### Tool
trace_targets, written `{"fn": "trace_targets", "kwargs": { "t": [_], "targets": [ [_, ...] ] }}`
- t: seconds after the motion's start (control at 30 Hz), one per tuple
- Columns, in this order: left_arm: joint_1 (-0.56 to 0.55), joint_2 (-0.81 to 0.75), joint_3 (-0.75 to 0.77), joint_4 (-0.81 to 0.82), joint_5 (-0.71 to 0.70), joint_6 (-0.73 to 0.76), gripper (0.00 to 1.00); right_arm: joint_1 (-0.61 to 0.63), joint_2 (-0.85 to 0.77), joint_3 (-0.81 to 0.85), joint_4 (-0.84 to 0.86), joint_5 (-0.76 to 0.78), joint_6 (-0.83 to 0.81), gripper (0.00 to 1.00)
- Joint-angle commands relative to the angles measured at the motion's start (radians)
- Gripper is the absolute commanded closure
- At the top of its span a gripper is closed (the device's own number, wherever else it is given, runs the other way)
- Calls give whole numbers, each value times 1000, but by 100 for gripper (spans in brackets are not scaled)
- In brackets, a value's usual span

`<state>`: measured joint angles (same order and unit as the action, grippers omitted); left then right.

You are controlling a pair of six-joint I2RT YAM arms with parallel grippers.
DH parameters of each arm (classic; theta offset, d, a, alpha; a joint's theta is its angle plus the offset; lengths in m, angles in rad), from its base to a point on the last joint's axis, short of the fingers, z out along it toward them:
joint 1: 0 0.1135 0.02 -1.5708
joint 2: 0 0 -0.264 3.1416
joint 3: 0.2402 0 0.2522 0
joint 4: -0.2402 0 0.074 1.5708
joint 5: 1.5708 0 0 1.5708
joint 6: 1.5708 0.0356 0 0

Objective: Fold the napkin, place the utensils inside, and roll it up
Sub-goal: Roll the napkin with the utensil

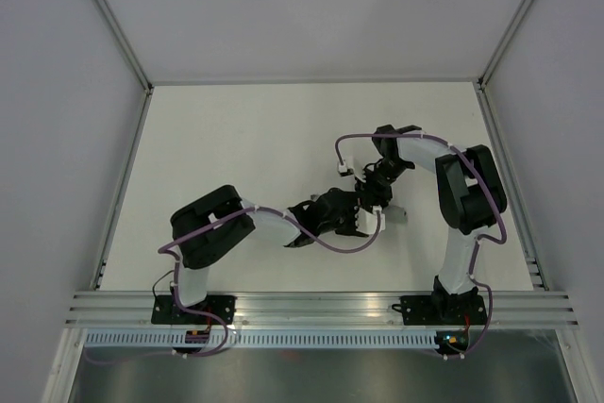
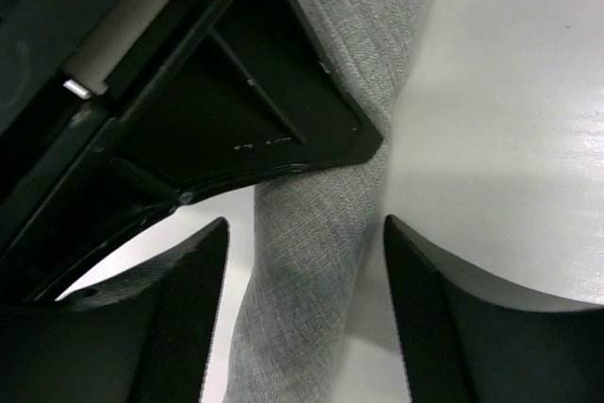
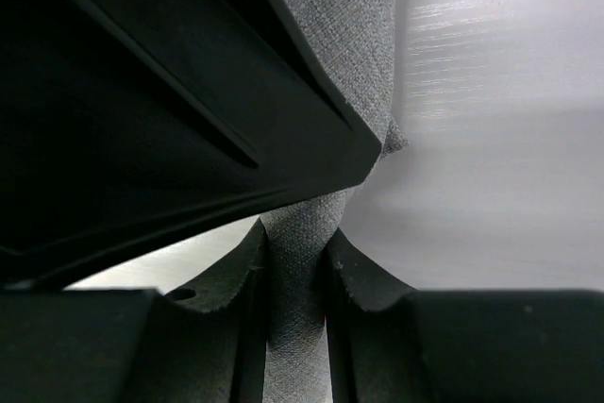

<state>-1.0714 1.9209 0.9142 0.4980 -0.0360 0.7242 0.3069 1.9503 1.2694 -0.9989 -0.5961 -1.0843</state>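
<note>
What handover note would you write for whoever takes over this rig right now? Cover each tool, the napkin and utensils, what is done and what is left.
Left tool: open, its fingers straddling the rolled napkin.
Right tool: shut on the napkin, pinching the roll narrow.
The napkin lies as a tube on the table, between both tools.
Utensils: not visible; probably inside the roll, but this cannot be confirmed.
Done: folding and rolling, judging by the tube.
Left: likely only letting go and backing off; check that the roll holds.
</note>
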Motion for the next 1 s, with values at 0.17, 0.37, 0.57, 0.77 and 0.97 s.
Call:
{"fn": "trace_targets", "kwargs": {
  "t": [0.17, 0.37, 0.57, 0.77, 0.97],
  "targets": [
    [21, 76, 121, -301, 116, 43, 47, -15, 71, 19, -86, 6, -63, 85],
    [24, 105, 198, -453, 128, -15, 74, -32, 41, 53, -87, -28, -28, 55],
    [27, 148, 276, -590, 70, -123, 90, -71, -65, 84, -6, -42, 114, 37],
    [36, 164, 311, -641, 48, -273, 90, -143, -171, 120, 118, -19, 293, 32],
    [36, 233, 440, -766, -18, -480, 89, -235, -229, 131, 237, 74, 509, 32]
  ]
}}
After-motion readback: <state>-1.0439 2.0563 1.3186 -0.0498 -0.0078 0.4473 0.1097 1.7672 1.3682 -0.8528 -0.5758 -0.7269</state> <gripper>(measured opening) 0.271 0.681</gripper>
